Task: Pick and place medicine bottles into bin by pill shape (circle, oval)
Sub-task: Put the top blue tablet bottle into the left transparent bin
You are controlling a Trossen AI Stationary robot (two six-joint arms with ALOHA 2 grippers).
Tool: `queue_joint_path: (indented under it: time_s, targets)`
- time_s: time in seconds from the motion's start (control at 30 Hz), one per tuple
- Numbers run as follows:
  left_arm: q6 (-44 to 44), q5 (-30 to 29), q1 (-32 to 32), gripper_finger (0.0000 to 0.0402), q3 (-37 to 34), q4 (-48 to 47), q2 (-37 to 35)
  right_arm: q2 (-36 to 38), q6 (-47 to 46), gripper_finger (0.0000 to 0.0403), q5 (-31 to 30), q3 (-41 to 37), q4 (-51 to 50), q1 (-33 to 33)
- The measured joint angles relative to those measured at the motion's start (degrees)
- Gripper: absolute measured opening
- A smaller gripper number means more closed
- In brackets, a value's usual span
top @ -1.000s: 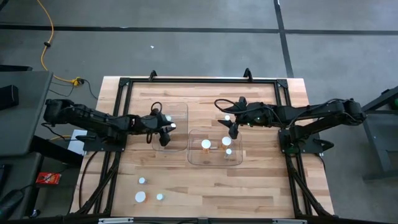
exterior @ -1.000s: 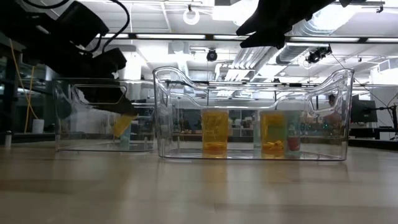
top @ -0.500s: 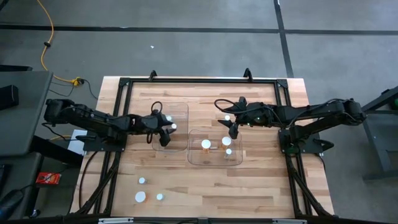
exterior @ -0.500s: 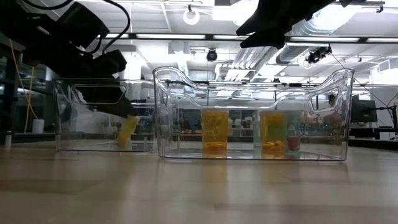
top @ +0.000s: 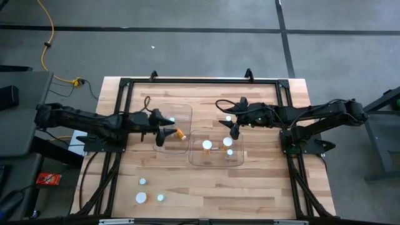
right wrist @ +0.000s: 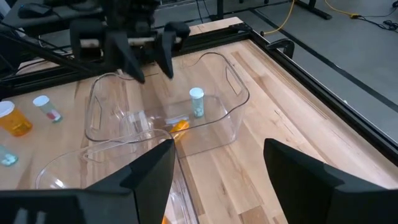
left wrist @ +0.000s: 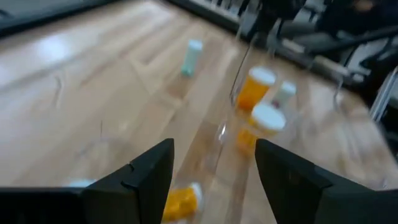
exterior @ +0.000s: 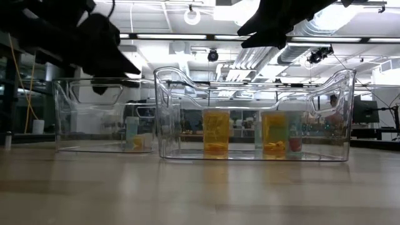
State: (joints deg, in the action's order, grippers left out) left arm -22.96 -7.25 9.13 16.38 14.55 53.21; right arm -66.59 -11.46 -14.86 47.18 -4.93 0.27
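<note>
An amber medicine bottle (top: 180,133) lies on its side on the floor of the left clear bin (top: 185,107), beside an upright pale bottle (top: 172,119). In the left wrist view this amber bottle (left wrist: 180,200) shows low between my fingers. My left gripper (top: 164,129) hangs open above the bin's left part and touches nothing. The right clear bin (top: 195,159) holds three upright bottles (top: 207,145). My right gripper (top: 234,130) waits open above that bin's far edge.
One bottle (top: 228,117) stands on the wood just beyond the right bin. Three more bottles (top: 142,182) stand near the table's near-left corner. A black frame (top: 200,80) runs along the table's far and side edges.
My left gripper has opened and let go of the amber bottle, then risen and drawn back toward the table's left edge. The bottle, held tilted inside the left bin before, has dropped and now lies on its side on the bin floor.
</note>
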Motion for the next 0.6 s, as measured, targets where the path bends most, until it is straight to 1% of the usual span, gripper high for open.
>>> queue_joint_path:
  time_s: [0.1, 0.23, 0.47, 0.6]
  targets:
    - [0.2, -0.8, 0.0, 0.0216, 0.4, -0.2, -3.8, 0.0, 0.0, 0.0240, 0.0, 0.0, 0.0, 0.0]
    - [3.0, -1.0, 0.0, 0.0216, 3.9, -1.6, -7.1, 0.0, 0.0, 0.0240, 0.0, 0.0, 0.0, 0.0]
    - [13.0, -1.0, -1.6, 0.0216, 14.9, -3.8, -7.8, 0.0, 0.2, 0.0240, 0.0, 0.0, 2.4, 0.0]
    - [17.8, -1.1, -2.8, 0.0216, 19.5, -3.8, -7.6, 0.0, 1.4, 0.0240, 0.0, 0.0, 5.0, 0.1]
